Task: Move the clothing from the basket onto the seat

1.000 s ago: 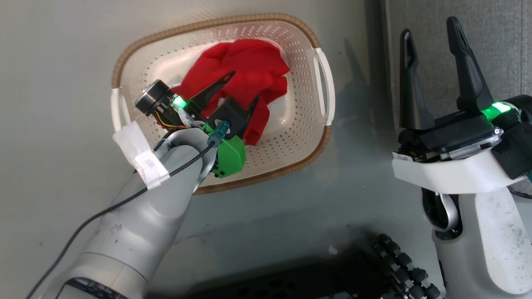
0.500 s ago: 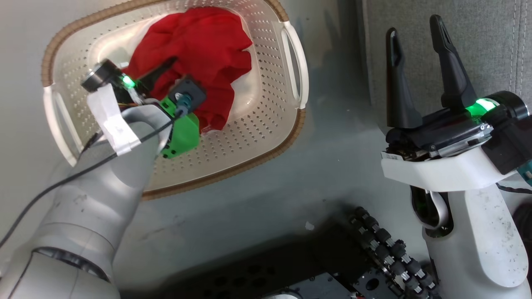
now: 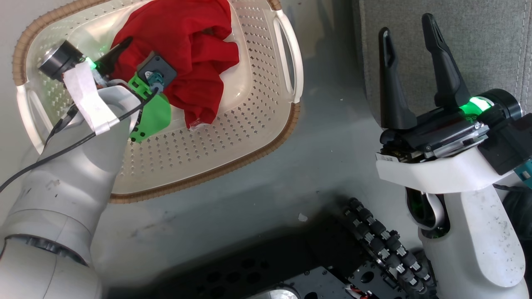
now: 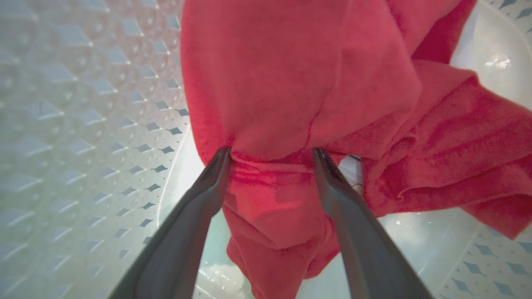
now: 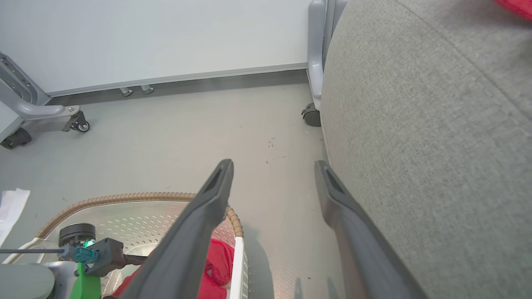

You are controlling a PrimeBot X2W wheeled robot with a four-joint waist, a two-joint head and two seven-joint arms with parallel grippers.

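You see the clothing as soft, matt, fuzzy cloth. The basket looks like smooth, faintly glossy perforated plastic. The seat is coarse woven fabric. On the right gripper, the fingers look like matt dark plastic. The floor is smooth and dull.

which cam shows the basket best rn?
Head view: nearly the whole basket, with rim, handles and holed floor, top edge cut off. Left wrist view gives a blurred close-up of its holed wall beside the clothing. Right wrist view catches one rim corner.
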